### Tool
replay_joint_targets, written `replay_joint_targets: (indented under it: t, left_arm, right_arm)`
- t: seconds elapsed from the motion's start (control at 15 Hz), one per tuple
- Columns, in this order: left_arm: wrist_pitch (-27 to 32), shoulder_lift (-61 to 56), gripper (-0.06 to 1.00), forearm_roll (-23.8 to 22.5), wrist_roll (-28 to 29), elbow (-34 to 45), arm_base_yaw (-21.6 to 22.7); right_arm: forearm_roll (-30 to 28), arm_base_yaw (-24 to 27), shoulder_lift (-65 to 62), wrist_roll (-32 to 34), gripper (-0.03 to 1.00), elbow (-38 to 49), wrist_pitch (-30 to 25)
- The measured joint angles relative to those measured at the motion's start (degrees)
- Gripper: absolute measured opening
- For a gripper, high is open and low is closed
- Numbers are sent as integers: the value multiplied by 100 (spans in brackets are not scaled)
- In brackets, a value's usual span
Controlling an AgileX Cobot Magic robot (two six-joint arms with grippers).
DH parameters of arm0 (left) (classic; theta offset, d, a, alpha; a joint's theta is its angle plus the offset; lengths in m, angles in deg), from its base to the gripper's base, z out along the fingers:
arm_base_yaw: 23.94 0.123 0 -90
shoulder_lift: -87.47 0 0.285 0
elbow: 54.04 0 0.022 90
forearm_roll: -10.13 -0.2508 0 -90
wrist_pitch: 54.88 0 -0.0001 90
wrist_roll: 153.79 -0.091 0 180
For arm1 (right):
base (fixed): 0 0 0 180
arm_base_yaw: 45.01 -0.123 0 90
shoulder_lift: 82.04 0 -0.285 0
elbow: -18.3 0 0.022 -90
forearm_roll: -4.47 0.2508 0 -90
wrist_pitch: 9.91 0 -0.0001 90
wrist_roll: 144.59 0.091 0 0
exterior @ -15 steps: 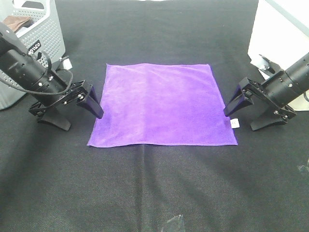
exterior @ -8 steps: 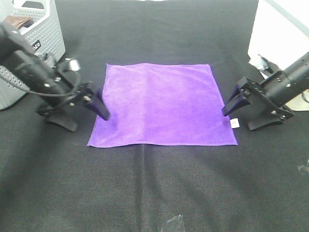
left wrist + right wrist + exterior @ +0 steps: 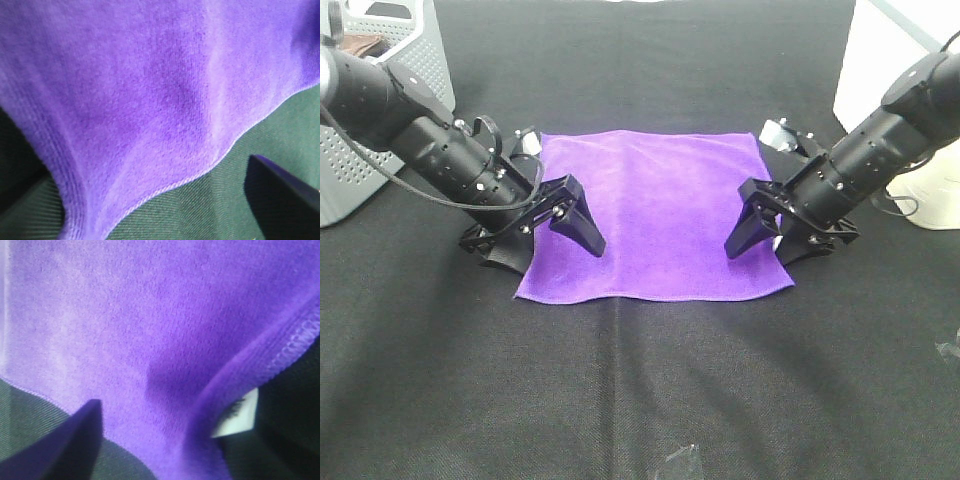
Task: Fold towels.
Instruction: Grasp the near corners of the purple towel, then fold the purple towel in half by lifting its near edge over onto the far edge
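Observation:
A purple towel (image 3: pixel 655 210) lies flat on the black table. My left gripper (image 3: pixel 558 254) is open at the towel's near left corner, with one finger (image 3: pixel 580 226) above the cloth and the other at its edge. The left wrist view shows the towel's hem (image 3: pixel 200 170) between the spread jaws, with one finger (image 3: pixel 285 192) over bare table. My right gripper (image 3: pixel 762 252) is open at the near right corner. The right wrist view shows that corner lifted, its white label (image 3: pixel 235 414) showing, with a finger (image 3: pixel 65 450) beside it.
A grey perforated basket (image 3: pixel 380 90) stands at the back left. A white container (image 3: pixel 890 70) stands at the back right. A small clear scrap (image 3: pixel 680 462) lies at the table's front edge.
Both grippers moved inward from beside the towel onto its near corners. The towel's near side edges have shifted inward and the right corner is now rucked up.

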Motion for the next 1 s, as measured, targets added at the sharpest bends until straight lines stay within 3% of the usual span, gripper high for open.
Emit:
replay_joint_targets:
  t: [0.2,0.33,0.4,0.47,0.53,0.67,1.0]
  left_arm:
    - [-6,52,70,40,0,0,-11]
    - [-34,86,51,17,0,11,-17]
    - [-34,86,51,17,0,11,-17]
    - [-34,126,38,11,0,11,-29]
    - [-46,172,19,-11,-6,34,-34]
    - [-57,189,0,-29,-80,57,-40]
    - [-34,63,0,-332,-321,80,-80]
  right_arm:
    - [-126,-6,11,0,45,17,86]
    - [-223,-6,29,0,31,17,97]
    - [-223,-6,29,0,31,17,97]
    - [-241,-6,69,0,18,17,97]
    - [-252,-6,74,0,10,17,80]
    - [-332,-6,86,0,0,17,-92]
    - [-350,-6,-86,0,0,17,-315]
